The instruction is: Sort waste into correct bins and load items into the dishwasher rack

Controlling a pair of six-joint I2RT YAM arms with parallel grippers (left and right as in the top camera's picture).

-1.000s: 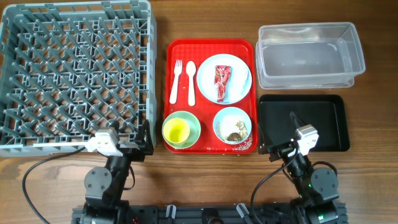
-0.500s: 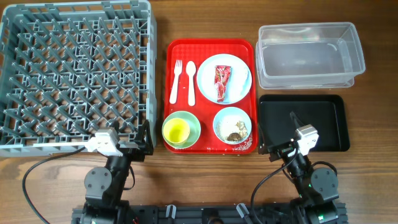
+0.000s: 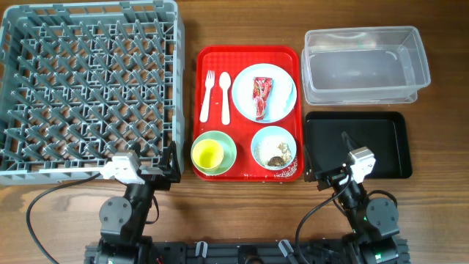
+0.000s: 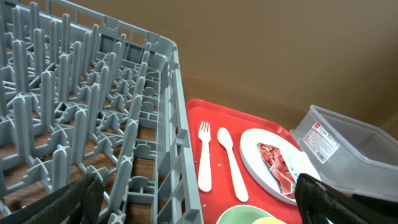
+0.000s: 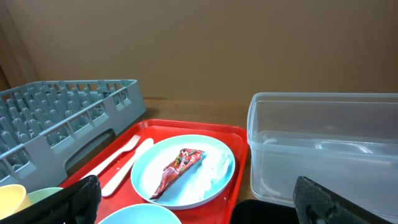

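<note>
The grey dishwasher rack (image 3: 88,88) fills the left. A red serving tray (image 3: 248,56) holds a white fork (image 3: 207,95), a white spoon (image 3: 226,97), a pale blue plate (image 3: 282,88) with a red-and-white wrapper (image 3: 261,97) and a white scrap (image 3: 277,99), a yellow cup (image 3: 208,154) inside a bowl (image 3: 227,147), and a second bowl (image 3: 258,143) with rice crumbs (image 3: 277,154). The clear tub (image 3: 364,64) and black tray (image 3: 366,143) lie right. My left gripper (image 4: 199,214) is open near the rack's front corner. My right gripper (image 5: 199,211) is open, facing the plate (image 5: 186,171).
The rack's right wall (image 4: 180,155) stands close on the left of my left gripper. The red tray's rim (image 5: 186,124) lies between the rack (image 5: 68,106) and the clear tub (image 5: 323,143). Bare wooden table (image 3: 242,213) runs along the front.
</note>
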